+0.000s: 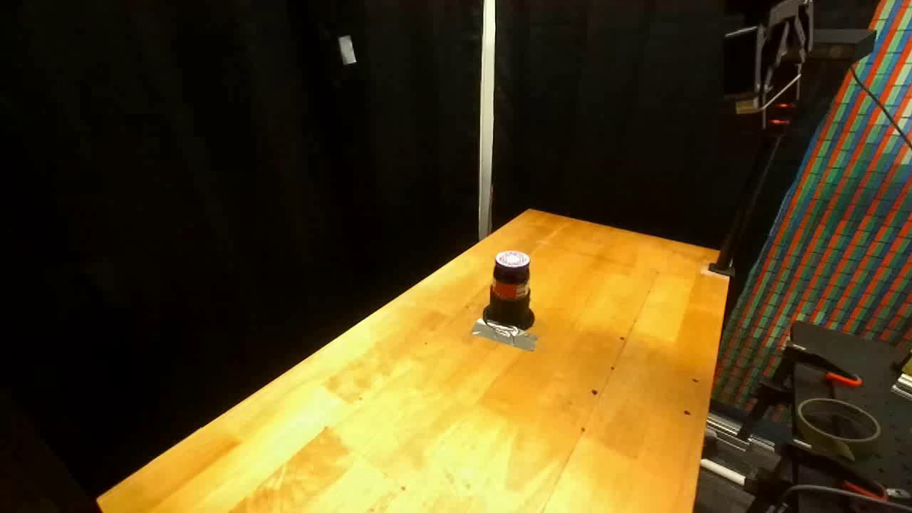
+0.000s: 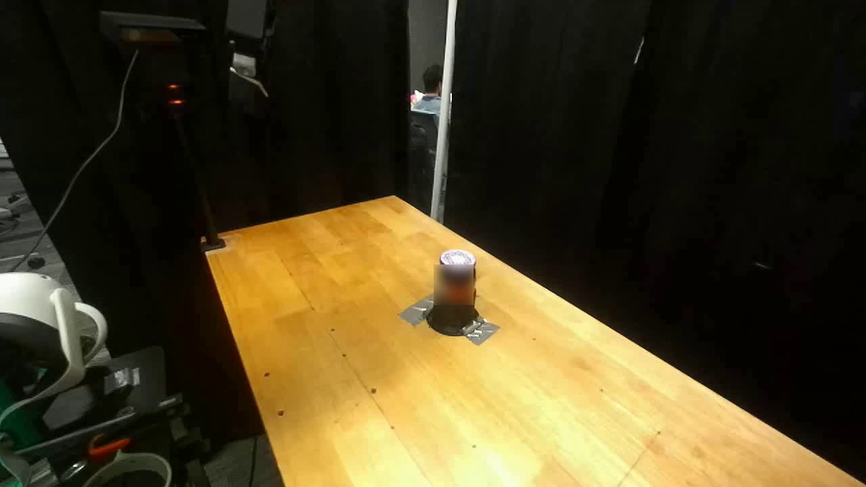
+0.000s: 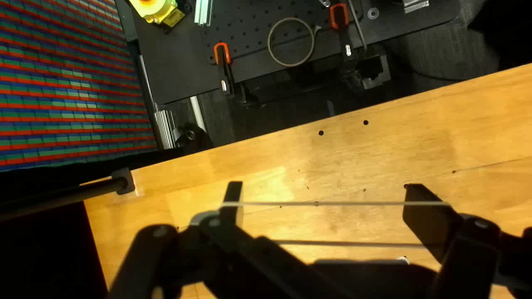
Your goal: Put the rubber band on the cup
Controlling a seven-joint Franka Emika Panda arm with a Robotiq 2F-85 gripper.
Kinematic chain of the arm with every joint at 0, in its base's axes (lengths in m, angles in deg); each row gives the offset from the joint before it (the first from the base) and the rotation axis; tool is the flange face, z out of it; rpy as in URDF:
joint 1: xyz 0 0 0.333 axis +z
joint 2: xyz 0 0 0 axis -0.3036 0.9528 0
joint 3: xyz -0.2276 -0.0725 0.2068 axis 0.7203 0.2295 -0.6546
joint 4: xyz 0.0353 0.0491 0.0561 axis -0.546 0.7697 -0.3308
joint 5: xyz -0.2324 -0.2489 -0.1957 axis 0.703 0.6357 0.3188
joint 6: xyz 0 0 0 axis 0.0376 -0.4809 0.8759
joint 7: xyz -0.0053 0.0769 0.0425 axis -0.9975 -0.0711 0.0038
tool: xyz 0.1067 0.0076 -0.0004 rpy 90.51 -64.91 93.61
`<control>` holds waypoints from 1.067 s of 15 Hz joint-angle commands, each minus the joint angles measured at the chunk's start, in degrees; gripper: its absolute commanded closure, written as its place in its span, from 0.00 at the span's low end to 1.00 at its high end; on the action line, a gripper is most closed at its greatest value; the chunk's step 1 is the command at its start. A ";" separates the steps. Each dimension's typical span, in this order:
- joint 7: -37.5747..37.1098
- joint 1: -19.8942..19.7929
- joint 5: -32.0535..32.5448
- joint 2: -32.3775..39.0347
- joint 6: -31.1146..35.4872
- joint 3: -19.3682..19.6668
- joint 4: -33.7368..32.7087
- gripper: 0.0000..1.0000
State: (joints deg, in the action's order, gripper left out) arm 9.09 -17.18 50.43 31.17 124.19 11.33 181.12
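Note:
The cup (image 1: 511, 290) is a short dark cylinder with an orange-red stripe and a pale patterned top. It stands upright in a dark flared base on the wooden table. It also shows in an exterior view (image 2: 456, 291), with its middle blurred. The cup cannot be made out in the wrist view. My gripper (image 3: 325, 185) is wide open in the wrist view, over the table. The pale rubber band (image 3: 324, 203) is looped around the outside of both fingers and stretched across the gap in two near-parallel strands. The fingers can just be made out in both exterior views.
Silvery tape (image 1: 506, 335) holds the base to the table (image 1: 442, 399). A dark post (image 1: 744, 199) stands at a table corner. Beside the table is a dark bench (image 3: 257, 37) with orange-handled clamps (image 3: 222, 54) and a tape ring (image 3: 291, 41). A white kettle (image 2: 40, 318) stands near it.

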 commanded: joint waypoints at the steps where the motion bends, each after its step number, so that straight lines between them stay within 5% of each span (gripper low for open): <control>1: -0.35 1.42 0.29 0.18 -0.13 1.19 -0.25 0.00; 5: -0.35 1.41 0.29 0.04 -0.13 1.18 -0.44 0.00; 8: 3.11 2.02 1.90 2.71 6.70 1.68 0.43 0.00; 16: 14.97 1.93 5.11 25.90 31.40 6.23 -10.32 0.00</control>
State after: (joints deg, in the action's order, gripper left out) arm 19.11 -16.10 55.64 46.73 151.77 15.19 179.34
